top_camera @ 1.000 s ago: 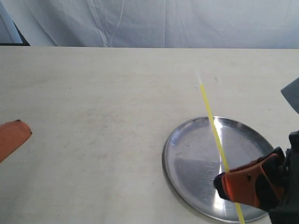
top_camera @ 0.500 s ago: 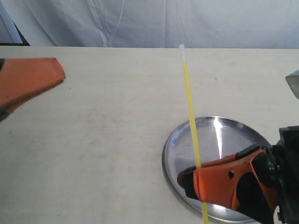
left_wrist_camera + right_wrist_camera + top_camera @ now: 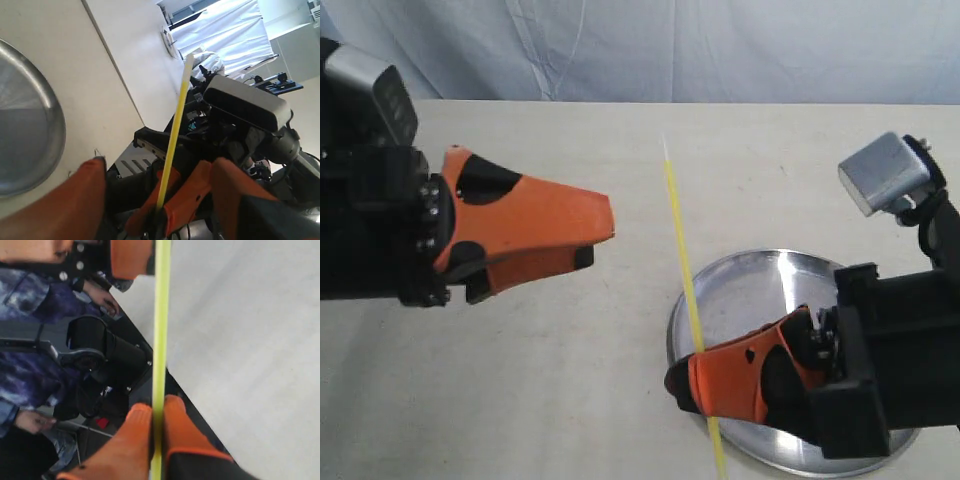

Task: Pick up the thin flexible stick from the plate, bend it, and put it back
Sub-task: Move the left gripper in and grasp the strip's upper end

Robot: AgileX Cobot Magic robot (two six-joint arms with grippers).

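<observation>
Counter point(image 3: 570, 380): pale, carries plate point(image 3: 750, 290).
Right pincer point(image 3: 695, 380): clamped on stick point(image 3: 678, 230), above plate.
Left pincer point(image 3: 598, 238): spread apart, empty.

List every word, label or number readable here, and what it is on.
No text can be read.
The plate, the stick, the left gripper, the right gripper and the grey camera box show no lettering.
Background gear in the wrist views is too blurred to tell.

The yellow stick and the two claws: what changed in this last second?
The right claw, shut on the thin yellow stick, carried it leftward to the left rim of the plate. The open left claw swung in from the left toward the stick, without touching it. The plate stayed put.
</observation>
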